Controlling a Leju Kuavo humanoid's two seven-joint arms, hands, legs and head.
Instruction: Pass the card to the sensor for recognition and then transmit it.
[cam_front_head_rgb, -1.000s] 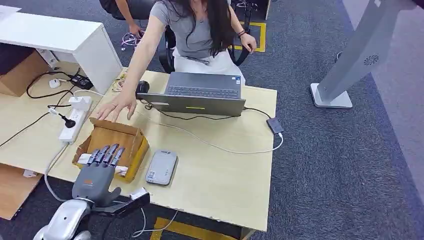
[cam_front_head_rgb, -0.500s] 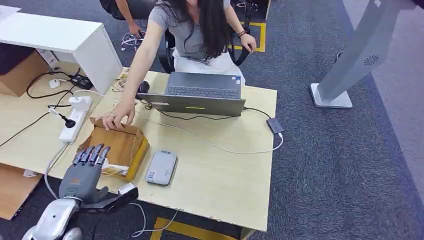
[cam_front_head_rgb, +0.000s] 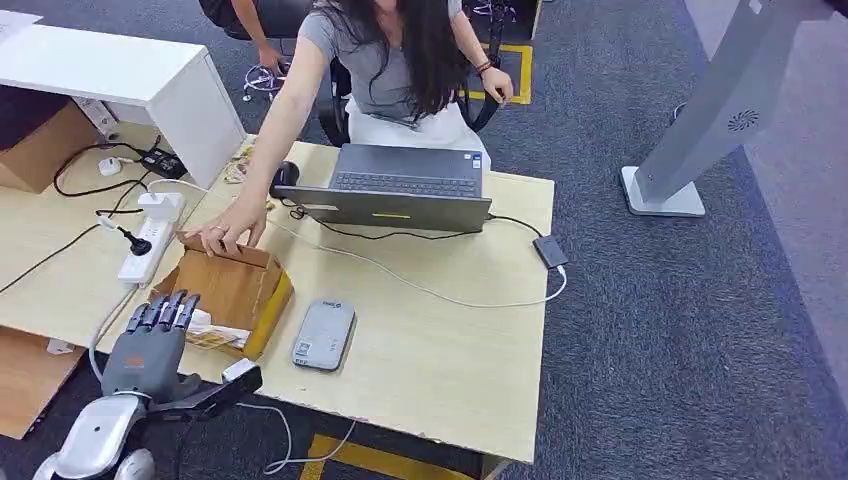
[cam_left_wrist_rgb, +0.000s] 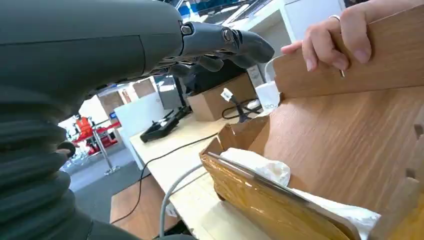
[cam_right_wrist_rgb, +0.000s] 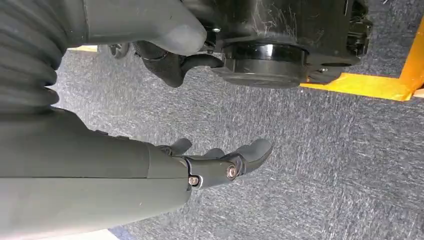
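A brown cardboard box (cam_front_head_rgb: 235, 290) stands at the table's near left, tipped up at its far side. A person's hand (cam_front_head_rgb: 228, 233) grips its far flap. White pieces (cam_front_head_rgb: 207, 326) lie in the box's near end; I cannot tell whether one is a card. My left hand (cam_front_head_rgb: 152, 342) hovers at the box's near left corner, fingers stretched out and holding nothing. The left wrist view shows those fingers (cam_left_wrist_rgb: 227, 41) above the box (cam_left_wrist_rgb: 350, 145) and the white stuff (cam_left_wrist_rgb: 262, 169). A grey card sensor (cam_front_head_rgb: 323, 335) lies flat just right of the box. My right hand (cam_right_wrist_rgb: 220, 162) hangs over carpet, empty.
An open laptop (cam_front_head_rgb: 395, 190) sits behind the box, its cable running to a small adapter (cam_front_head_rgb: 550, 250). A white power strip (cam_front_head_rgb: 148, 238) and cords lie on the left table. The person sits behind the desk. A grey stand (cam_front_head_rgb: 690, 130) rises at the right.
My left hand has moved a little to the left, to the box's near left corner. The person's hand has taken the box's far flap and tipped the box up.
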